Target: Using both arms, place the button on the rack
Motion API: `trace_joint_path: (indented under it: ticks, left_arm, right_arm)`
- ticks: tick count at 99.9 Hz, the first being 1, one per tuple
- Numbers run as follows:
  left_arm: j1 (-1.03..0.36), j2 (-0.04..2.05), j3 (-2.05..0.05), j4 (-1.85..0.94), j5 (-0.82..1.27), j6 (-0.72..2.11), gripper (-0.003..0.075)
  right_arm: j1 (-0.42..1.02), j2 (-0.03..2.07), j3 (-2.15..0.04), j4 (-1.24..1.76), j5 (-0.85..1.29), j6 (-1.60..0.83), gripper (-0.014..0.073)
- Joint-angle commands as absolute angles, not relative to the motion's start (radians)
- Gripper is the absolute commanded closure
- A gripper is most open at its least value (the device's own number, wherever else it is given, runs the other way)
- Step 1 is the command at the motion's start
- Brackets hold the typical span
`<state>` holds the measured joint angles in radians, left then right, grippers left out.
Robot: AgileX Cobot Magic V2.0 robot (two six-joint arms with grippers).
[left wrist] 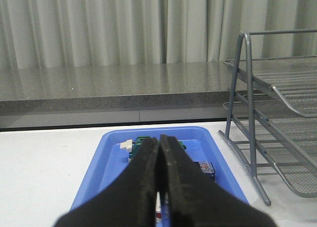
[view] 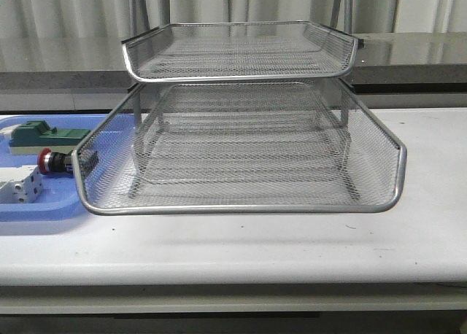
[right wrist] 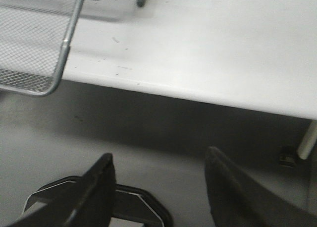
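One button (view: 49, 160), one rack (view: 241, 122), one blue tray (view: 44, 210).
Left gripper (left wrist: 159, 172) pinched closed above the tray; right gripper (right wrist: 158, 187) part open, off the table (right wrist: 223, 43) edge.

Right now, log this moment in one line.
button: in blue tray | rack: empty | left gripper: shut | right gripper: open, off table

One rack (view: 241, 122) with two visible wire trays, one blue tray (view: 44, 206), one button (view: 52, 161), one green part (view: 45, 136) and one white-grey block (view: 20, 187) are counted.
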<state>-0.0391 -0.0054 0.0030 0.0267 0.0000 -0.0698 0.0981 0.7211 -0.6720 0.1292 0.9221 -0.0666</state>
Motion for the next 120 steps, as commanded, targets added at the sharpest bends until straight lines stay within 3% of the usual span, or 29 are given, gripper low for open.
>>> trace_joint_path:
  ticks: [1,28,42,82,120]
  left_arm:
    - [-0.047,-0.036,0.037,0.027,-0.081,-0.075,0.0741]
    - [-0.047,-0.036,0.037,0.027,-0.081,-0.075,0.0741]
    - [-0.047,-0.036,0.037,0.027,-0.081,-0.075,0.0741]
    - [-0.047,-0.036,0.037,0.027,-0.081,-0.075,0.0741]
    - [-0.047,-0.036,0.037,0.027,-0.081,-0.075,0.0741]
  right_arm:
    - [0.096,0.672,-0.714,0.039,0.916,0.000,0.0171]
    - [0.096,0.535,-0.714,-0.054,0.929,0.071,0.0175]
    - [0.096,0.511,-0.714,-0.054,0.930,0.071,0.0232]
    - [0.096,0.511,-0.714,-0.054,0.924,0.071,0.0669]
    - [0.096,0.511,-0.714,-0.054,0.935,0.071,0.0664]
